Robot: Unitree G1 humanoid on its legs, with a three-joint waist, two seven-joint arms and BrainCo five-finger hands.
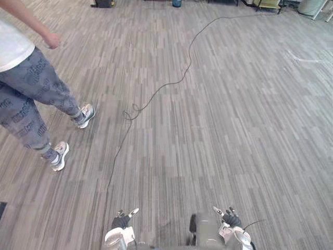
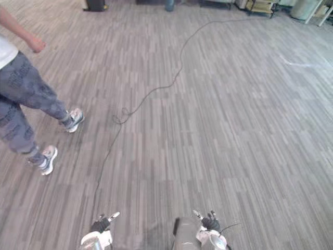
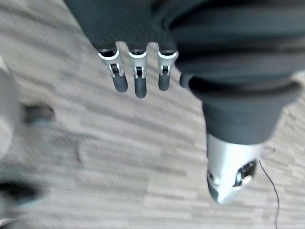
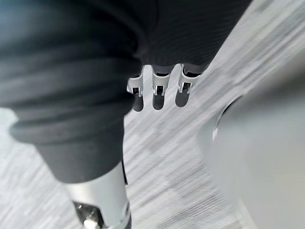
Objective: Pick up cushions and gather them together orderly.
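Grey striped plank-pattern floor (image 1: 234, 130) (furniture (image 1: 268, 4) at far edge).

The person (image 1: 31, 94) is cut off by the left edge, and the far dark object (image 1: 104, 3) is cropped beyond recognition.

The left hand (image 1: 121, 221) and the right hand (image 1: 230, 217) hang at the lower edge of the frame, fingers straight and loose, over the grey striped floor (image 1: 218, 135).
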